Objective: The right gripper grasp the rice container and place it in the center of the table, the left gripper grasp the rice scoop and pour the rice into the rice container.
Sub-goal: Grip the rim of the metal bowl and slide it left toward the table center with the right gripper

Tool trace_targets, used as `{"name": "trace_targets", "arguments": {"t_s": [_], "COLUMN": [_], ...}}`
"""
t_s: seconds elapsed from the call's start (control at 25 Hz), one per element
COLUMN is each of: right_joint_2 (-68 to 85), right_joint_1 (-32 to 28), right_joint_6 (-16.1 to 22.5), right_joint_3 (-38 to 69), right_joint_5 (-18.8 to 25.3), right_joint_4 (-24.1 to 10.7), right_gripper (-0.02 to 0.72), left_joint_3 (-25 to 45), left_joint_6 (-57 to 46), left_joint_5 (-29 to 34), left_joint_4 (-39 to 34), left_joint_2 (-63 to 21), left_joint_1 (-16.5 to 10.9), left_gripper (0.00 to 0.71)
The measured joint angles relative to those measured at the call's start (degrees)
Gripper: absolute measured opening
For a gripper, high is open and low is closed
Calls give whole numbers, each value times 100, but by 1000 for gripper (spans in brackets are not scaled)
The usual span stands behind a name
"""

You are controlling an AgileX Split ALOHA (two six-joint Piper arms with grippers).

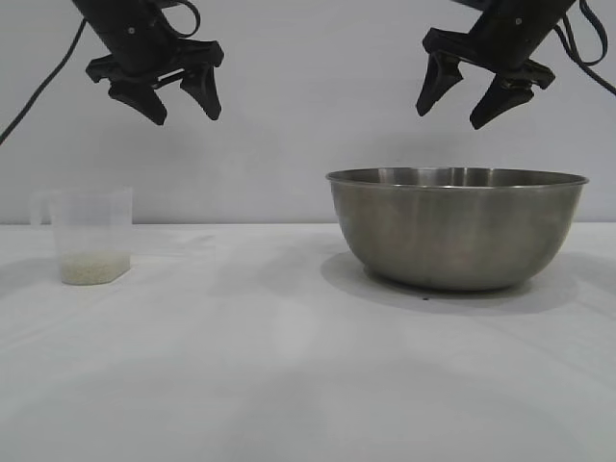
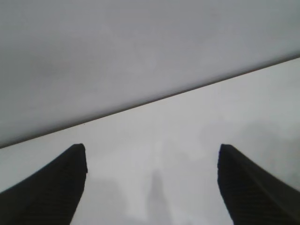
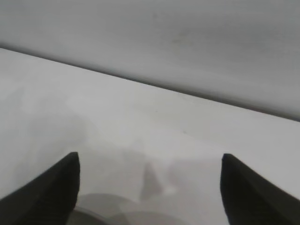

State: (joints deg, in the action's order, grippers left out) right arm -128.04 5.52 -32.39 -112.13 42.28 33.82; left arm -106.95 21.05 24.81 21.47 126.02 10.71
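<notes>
The large round brushed stainless-steel rice container point(image 1: 457, 229) is sitting right of the white table's point(image 1: 289, 366) centre, with the black right gripper point(image 1: 467, 100) hanging above it, jaws spread wide and holding nothing. Its thin rolled rim and smooth wall are risking a slipping pinch. At the far left, the small translucent plastic rice scoop point(image 1: 89, 236) holding off-white rice point(image 1: 92, 269) is standing light and tippable beneath the wide-open, empty left gripper point(image 1: 183, 104).

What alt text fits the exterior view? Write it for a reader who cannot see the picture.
A large steel bowl sits on the right of a white table, and a small clear plastic cup with a little rice in it stands at the left. Two black robot pincers hang open above: the left pincer over the cup, the right pincer over the bowl.
</notes>
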Motion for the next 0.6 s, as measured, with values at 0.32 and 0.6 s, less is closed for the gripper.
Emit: {"name": "trace_targets", "arguments": {"t_s": [0.32,0.6], "right_joint_2": [0,202], "right_joint_1": [-24,-430], "right_joint_6": [3,390], "right_joint_3": [-6,-28], "right_joint_5": [297,1332], "right_joint_4": [-36,-269], "right_gripper": [580,580], "left_joint_3": [0,0], "left_joint_6": [0,0], "left_joint_5": [0,11], "left_joint_4": [0,0], "left_joint_2": [0,0], "left_joint_1": [0,0], "left_gripper": [525,525]}}
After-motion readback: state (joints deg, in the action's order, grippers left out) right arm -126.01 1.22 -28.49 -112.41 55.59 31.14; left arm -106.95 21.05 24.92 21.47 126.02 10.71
